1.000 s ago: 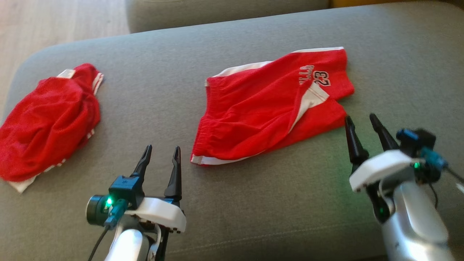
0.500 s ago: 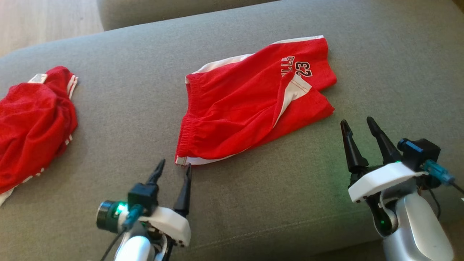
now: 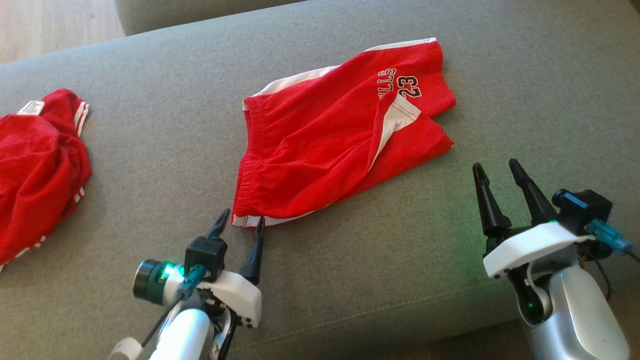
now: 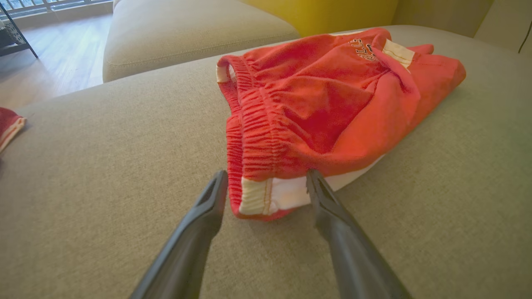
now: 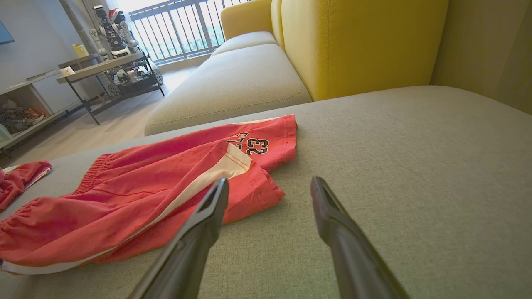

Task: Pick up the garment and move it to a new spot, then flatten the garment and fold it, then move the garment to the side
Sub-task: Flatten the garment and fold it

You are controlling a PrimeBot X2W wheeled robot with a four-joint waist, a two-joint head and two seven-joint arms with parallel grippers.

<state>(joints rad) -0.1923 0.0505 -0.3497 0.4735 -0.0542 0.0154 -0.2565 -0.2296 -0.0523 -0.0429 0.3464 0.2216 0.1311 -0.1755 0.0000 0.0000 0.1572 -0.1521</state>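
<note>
bare cushion [image 3: 380, 280] nearside, shorts [image 3: 320, 145] ahead

Looking steeply down from the head onto the grey cushion [image 3: 150, 165], hugging the surface from the left wrist right up against the waistband corner of the red shorts [image 4: 316, 104], skimming low from the right wrist a little further off, sharing those shorts in all three.

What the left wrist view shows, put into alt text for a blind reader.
The left gripper, jaws open, straddles the white-trimmed waistband corner of red shorts lying on a grey sofa cushion. Another red garment peeks in at the left edge.
</note>
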